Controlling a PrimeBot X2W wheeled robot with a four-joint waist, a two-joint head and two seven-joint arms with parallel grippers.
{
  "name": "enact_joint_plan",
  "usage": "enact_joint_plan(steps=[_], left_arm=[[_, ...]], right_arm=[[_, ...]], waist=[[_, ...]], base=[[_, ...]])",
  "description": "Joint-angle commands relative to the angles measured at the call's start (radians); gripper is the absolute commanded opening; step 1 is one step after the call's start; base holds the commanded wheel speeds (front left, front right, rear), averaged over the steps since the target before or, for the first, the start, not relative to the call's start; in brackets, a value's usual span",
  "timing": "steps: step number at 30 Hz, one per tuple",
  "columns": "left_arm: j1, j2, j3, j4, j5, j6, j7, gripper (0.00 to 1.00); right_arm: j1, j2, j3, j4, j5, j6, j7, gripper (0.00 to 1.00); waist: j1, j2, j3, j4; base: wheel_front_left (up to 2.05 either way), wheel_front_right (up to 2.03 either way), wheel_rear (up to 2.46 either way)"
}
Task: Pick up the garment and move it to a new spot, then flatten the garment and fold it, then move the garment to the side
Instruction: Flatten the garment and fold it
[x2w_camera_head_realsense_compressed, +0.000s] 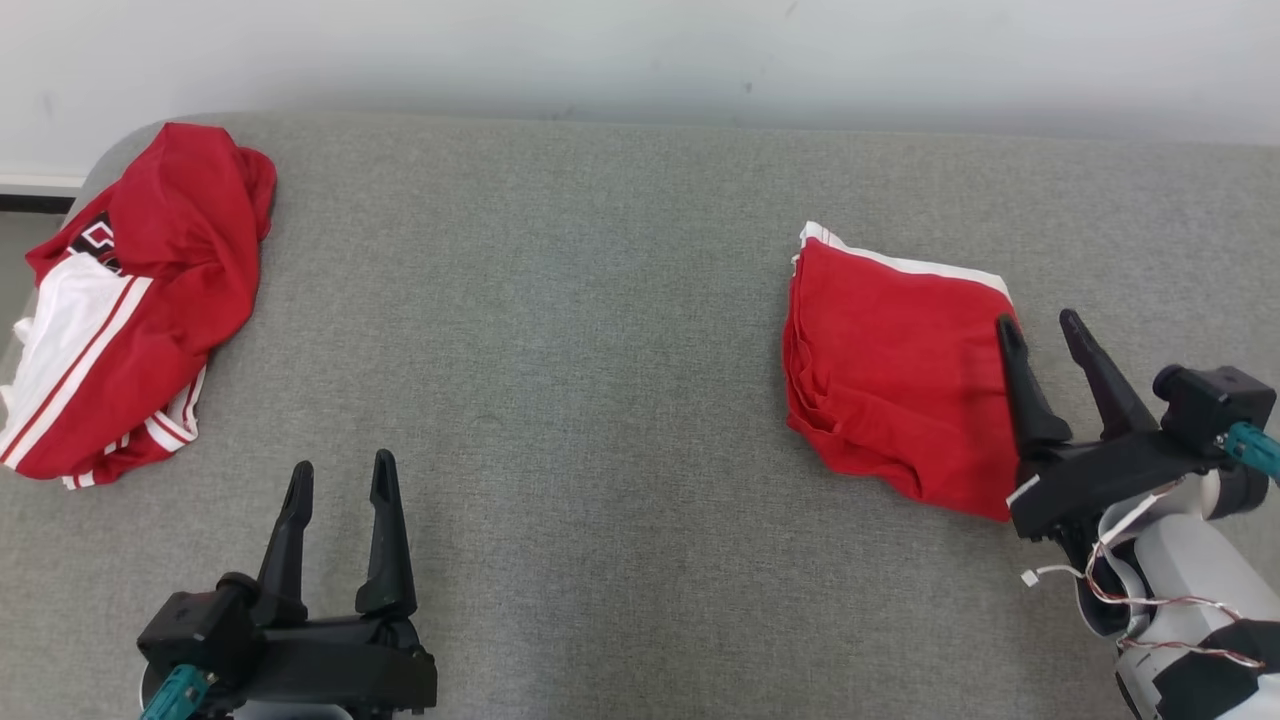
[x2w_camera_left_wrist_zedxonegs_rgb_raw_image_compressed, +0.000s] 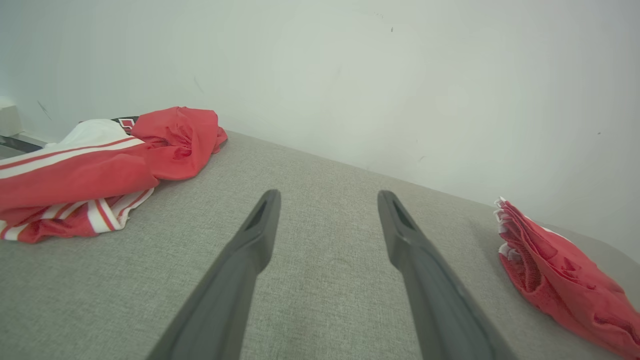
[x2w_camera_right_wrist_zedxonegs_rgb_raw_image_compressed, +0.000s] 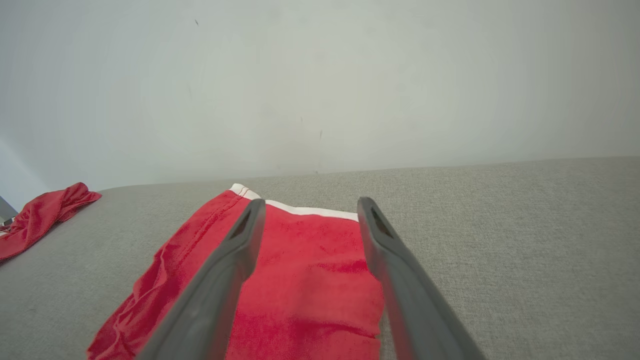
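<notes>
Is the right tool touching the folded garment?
No. In the head view the right tool overlaps the folded garment, but the tool is held above it.

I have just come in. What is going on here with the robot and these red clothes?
A two-armed robot is working with clothes on a grey table. The folded red garment lies flat at the right side, and the right hand stands open over its right edge, gripping nothing. The left hand is open too, empty, over bare table. A crumpled red and white garment lies at the far left corner.
</notes>
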Motion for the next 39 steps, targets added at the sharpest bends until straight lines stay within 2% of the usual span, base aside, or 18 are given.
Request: enact_joint_plan(steps=[1, 2, 10, 19, 26, 33, 39], left_arm=[[-0.011, 0.003, 0.004, -0.004, 0.012, -0.003, -0.001, 1.0], [-0.012, 0.003, 0.002, -0.005, 0.013, -0.002, -0.001, 1.0], [-0.022, 0.003, -0.009, -0.005, 0.02, -0.001, -0.001, 1.0], [-0.03, 0.003, -0.031, 0.006, 0.006, 0.002, -0.001, 1.0], [-0.038, 0.003, -0.04, 0.015, 0.004, 0.005, -0.001, 1.0], [-0.017, 0.003, -0.009, 0.013, 0.024, 0.001, -0.001, 1.0], [0.001, 0.003, 0.021, 0.019, 0.037, -0.016, -0.001, 1.0]], right_arm=[[0.019, -0.001, -0.013, 0.001, -0.023, -0.002, 0.0, 0.17], [0.026, 0.002, -0.021, 0.007, -0.031, -0.002, 0.0, 0.0], [0.011, 0.043, -0.001, 0.091, -0.106, -0.002, 0.0, 0.0], [-0.031, 0.159, 0.04, 0.187, -0.15, -0.002, 0.0, 0.0], [-0.039, 0.226, 0.113, 0.192, -0.16, -0.002, 0.0, 0.0], [-0.018, 0.204, 0.082, 0.075, -0.143, -0.002, 0.0, 0.0], [0.024, 0.138, 0.028, -0.049, -0.158, -0.002, 0.0, 0.0]], waist=[[-0.0001, -0.0001, 0.005, 0.005], [-0.0001, -0.0001, 0.007, 0.009], [-0.0001, -0.0001, 0.025, 0.042], [-0.0001, -0.0001, 0.037, 0.081], [-0.0001, -0.0001, 0.034, 0.09], [-0.0001, -0.0001, 0.003, 0.036], [-0.0001, -0.0001, -0.036, -0.032]], base=[[0.0, 0.0, 0.0], [0.0, 0.0, 0.0], [0.0, 0.0, 0.0], [0.0, 0.0, 0.0], [0.0, 0.0, 0.0], [0.0, 0.0, 0.0], [0.0, 0.0, 0.0]])
